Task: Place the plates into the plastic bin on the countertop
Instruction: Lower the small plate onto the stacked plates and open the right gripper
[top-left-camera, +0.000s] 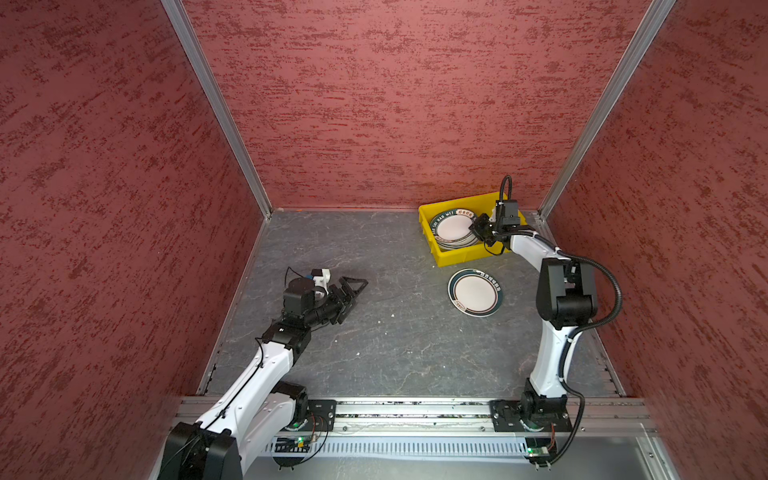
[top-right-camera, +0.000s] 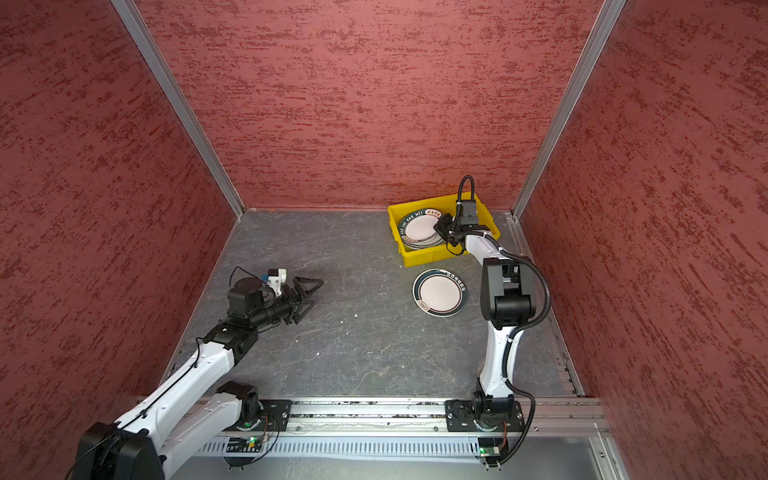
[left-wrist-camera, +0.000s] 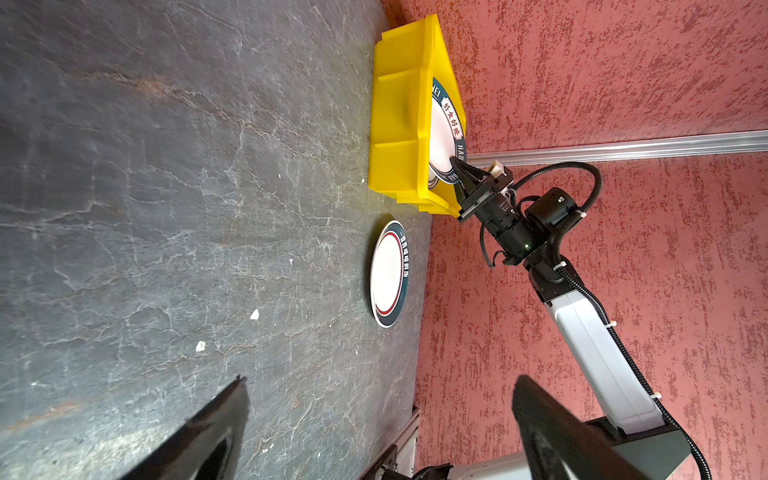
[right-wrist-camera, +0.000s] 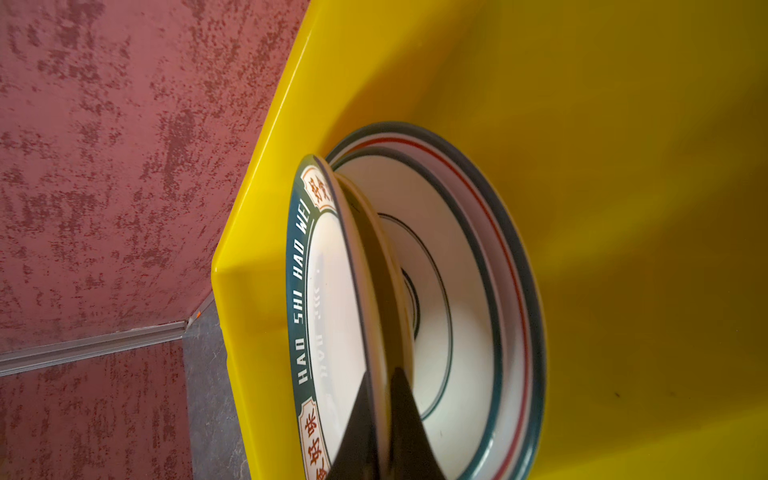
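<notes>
Yellow bin (top-left-camera: 461, 257) is sitting at about 1 o'clock on the countertop (top-left-camera: 374, 357), holding a stack of plates (top-left-camera: 457, 246). Right gripper (top-left-camera: 478, 229) is pinching the top plate (top-left-camera: 451, 227) at its 3 o'clock rim. A spare plate (top-left-camera: 475, 292) is lying just off the bin's 6 o'clock. Left gripper (top-left-camera: 355, 297) is gaping wide open over at 9 o'clock.

Both top views overhead, whole countertop (top-left-camera: 395, 353); right wrist close inside bin (right-wrist-camera: 623, 166); left wrist low, bin distant.
</notes>
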